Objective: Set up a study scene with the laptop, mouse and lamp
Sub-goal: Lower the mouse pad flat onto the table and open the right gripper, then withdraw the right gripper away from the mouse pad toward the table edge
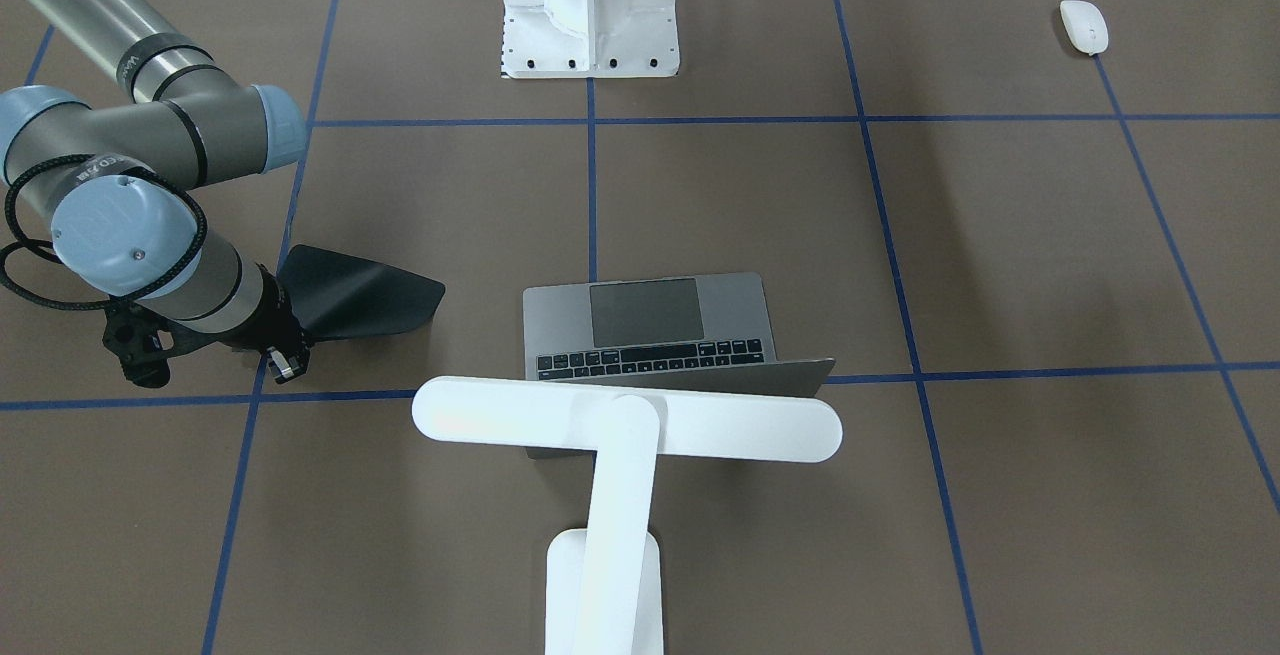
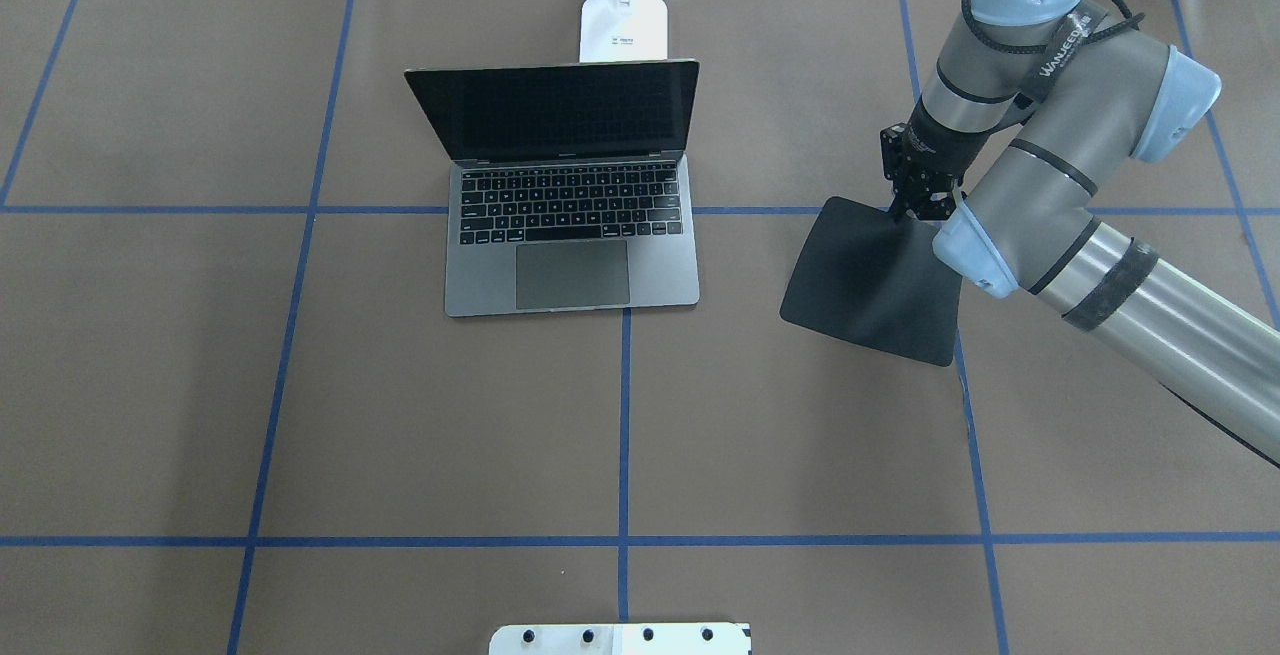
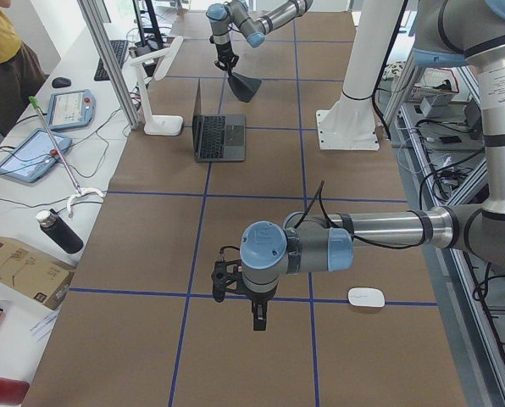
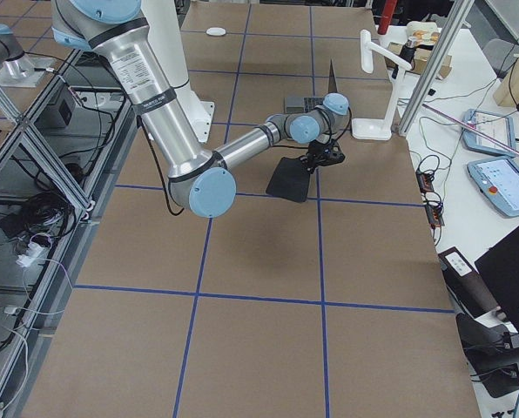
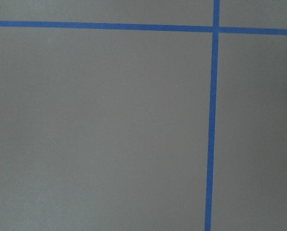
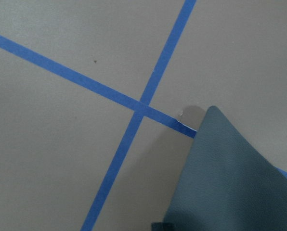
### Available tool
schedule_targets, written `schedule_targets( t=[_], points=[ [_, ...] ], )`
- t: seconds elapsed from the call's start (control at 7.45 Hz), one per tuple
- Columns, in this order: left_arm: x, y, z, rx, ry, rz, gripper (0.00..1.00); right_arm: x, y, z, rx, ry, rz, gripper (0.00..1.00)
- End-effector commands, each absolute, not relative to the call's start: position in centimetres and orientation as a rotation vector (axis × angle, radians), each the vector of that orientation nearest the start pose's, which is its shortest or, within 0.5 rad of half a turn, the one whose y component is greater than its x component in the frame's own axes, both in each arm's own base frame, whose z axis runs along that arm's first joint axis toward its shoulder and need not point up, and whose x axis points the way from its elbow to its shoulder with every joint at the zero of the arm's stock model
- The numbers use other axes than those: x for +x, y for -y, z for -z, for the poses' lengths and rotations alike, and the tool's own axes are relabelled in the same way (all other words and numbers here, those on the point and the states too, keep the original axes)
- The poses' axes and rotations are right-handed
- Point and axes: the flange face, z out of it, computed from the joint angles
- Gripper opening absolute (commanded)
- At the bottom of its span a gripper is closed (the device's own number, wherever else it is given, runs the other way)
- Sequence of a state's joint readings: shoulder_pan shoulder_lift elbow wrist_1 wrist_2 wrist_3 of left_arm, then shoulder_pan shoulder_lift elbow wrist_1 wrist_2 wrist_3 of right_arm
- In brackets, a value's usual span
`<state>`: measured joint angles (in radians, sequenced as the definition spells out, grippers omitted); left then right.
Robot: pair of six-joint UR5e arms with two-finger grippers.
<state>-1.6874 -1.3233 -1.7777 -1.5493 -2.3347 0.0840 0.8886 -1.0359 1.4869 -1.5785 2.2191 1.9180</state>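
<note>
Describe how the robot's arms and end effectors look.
The right arm and left arm are silver-grey tubes with pale blue joint caps and black bands. Black cables loop around the wrists. The right end effector and left end effector are black.

The lamp bar crosses the laptop, covering its lid and the back key rows, and the lamp's base runs off the bottom edge. Overhead, the right gripper sits small and dark at the mouse pad corner (jaw gap unreadable there). The left gripper, seen only from the side, is too small to judge.
</note>
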Motion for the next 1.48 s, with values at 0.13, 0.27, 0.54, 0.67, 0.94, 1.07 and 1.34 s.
schedule_targets(
  t=[0.13,0.27,0.54,0.67,0.94,1.07,1.34],
  points=[
    [-10.9,37.4,-66.9,0.017,-0.766,0.056,1.0,-38.8,58.0,-37.9,-0.502,0.634,-1.004,1.0],
    [-10.9,37.7,-66.6,0.024,-0.765,0.053,1.0,-38.8,58.0,-37.6,-0.485,0.657,-0.979,1.0],
    [-11.0,38.1,-65.9,0.046,-0.762,0.043,1.0,-37.3,58.3,-39.5,-0.305,0.742,-0.632,1.0],
    [-11.0,38.6,-65.2,0.062,-0.759,0.037,1.0,-35.6,59.1,-39.9,-0.203,0.764,-0.431,1.0],
    [-11.0,38.4,-64.1,0.078,-0.757,0.026,1.0,-29.2,59.7,-42.1,-0.112,0.778,-0.308,1.0],
    [-10.8,37.0,-64.6,0.06,-0.759,0.036,1.0,-26.4,59.9,-43.1,-0.065,0.773,-0.24,1.0],
    [-10.6,35.3,-65.1,0.06,-0.762,0.028,1.0,-22.0,59.4,-46.2,-0.022,0.773,-0.119,1.0]
  ],
)
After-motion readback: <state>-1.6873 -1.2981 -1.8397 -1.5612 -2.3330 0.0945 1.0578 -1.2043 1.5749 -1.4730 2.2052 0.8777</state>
